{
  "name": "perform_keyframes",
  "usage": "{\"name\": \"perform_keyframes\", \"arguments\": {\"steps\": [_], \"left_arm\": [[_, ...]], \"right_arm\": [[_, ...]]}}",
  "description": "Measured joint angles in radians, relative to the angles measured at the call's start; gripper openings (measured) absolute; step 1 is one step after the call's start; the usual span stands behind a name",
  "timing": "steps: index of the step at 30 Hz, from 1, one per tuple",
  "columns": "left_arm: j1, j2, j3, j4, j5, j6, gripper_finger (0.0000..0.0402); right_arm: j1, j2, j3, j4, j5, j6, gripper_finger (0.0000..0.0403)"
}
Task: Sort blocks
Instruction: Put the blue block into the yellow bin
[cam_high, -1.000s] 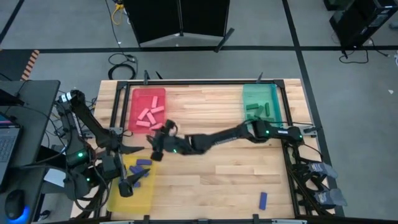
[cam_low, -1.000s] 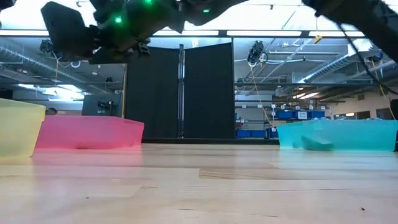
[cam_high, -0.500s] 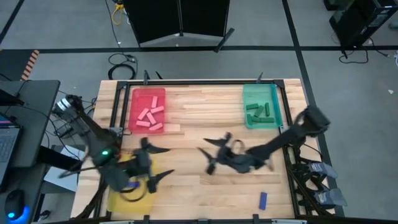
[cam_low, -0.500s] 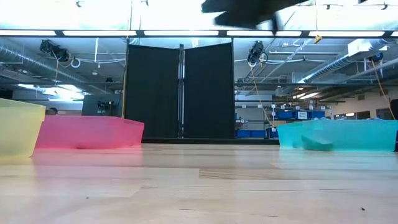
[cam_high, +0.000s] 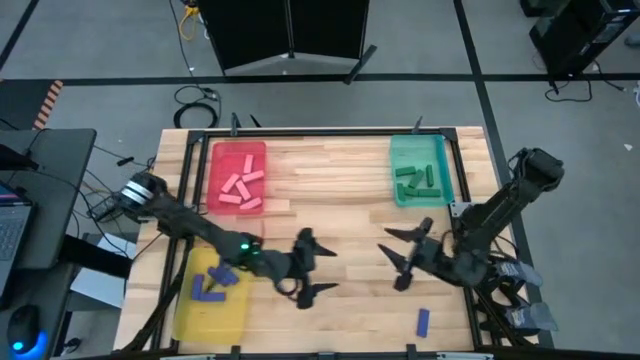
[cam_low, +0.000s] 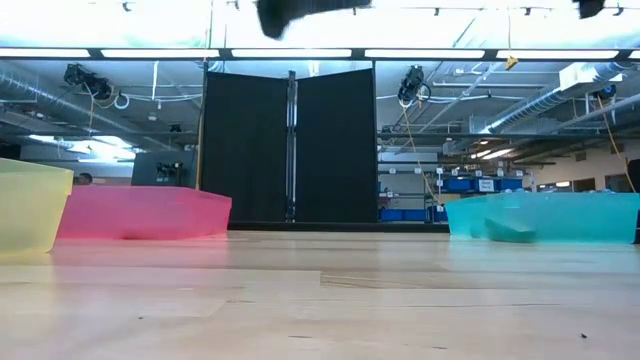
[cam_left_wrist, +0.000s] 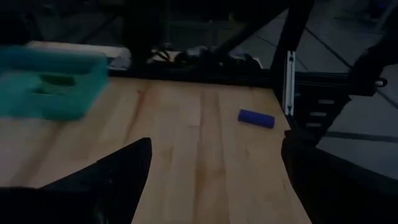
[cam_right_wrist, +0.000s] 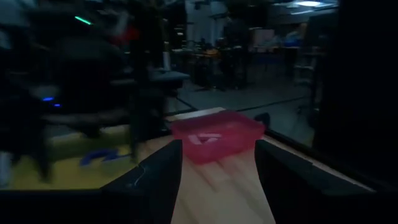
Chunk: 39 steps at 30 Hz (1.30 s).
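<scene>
Both grippers hover open over the table's middle, facing each other and holding nothing. My left gripper reaches in from the left, my right gripper from the right. One blue block lies flat on the table near its near right corner, to the near side of the right gripper; the left wrist view shows this blue block ahead of my left gripper. Pink blocks lie in the red tray, green blocks in the teal tray, and blue blocks in the yellow tray.
The red tray stands at the far left, the teal tray at the far right, and the yellow tray at the near left corner. A dark frame runs along the table's edges. Bare wood lies between the trays.
My left gripper has swung from above the yellow tray toward the table's right, out over the middle. My right gripper has drawn back from beside the red tray toward the right and near edge. The blocks have stayed where they were.
</scene>
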Motion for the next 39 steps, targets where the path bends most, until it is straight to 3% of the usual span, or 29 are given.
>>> {"name": "perform_keyframes", "arguments": {"steps": [7, 12, 17, 22, 25, 27, 34, 39], "left_arm": [[0.061, 0.196, 0.097, 0.040, 0.120, 0.000, 0.0366], [0.068, 0.221, 0.138, 0.045, 0.125, 0.018, 0.0366], [0.073, 0.180, 0.137, 0.075, 0.096, 0.041, 0.0366], [0.073, 0.144, 0.138, 0.076, 0.095, 0.052, 0.0366], [0.073, 0.129, 0.138, 0.082, 0.095, 0.058, 0.0366], [0.073, 0.125, 0.138, 0.081, 0.095, 0.071, 0.0366], [0.072, 0.124, 0.138, 0.072, 0.095, 0.072, 0.0366], [0.071, 0.115, 0.137, 0.038, 0.095, 0.075, 0.0366]], "right_arm": [[0.170, -0.016, -0.005, -0.021, 0.014, 0.042, 0.0213], [0.286, 0.036, -0.005, -0.135, -0.045, 0.315, 0.0207], [0.291, 0.165, -0.004, -0.222, -0.311, 0.683, 0.0174], [0.276, 0.278, 0.048, -0.263, -0.580, 0.873, 0.0102], [0.290, 0.284, 0.112, -0.446, -0.687, 1.003, 0.0034], [0.299, 0.275, 0.166, -0.617, -0.761, 1.099, 0.0012], [0.342, 0.269, 0.433, -1.240, -0.955, 1.427, 0.0007], [0.341, 0.344, 0.513, -1.431, -1.179, 1.576, 0.0005]]}}
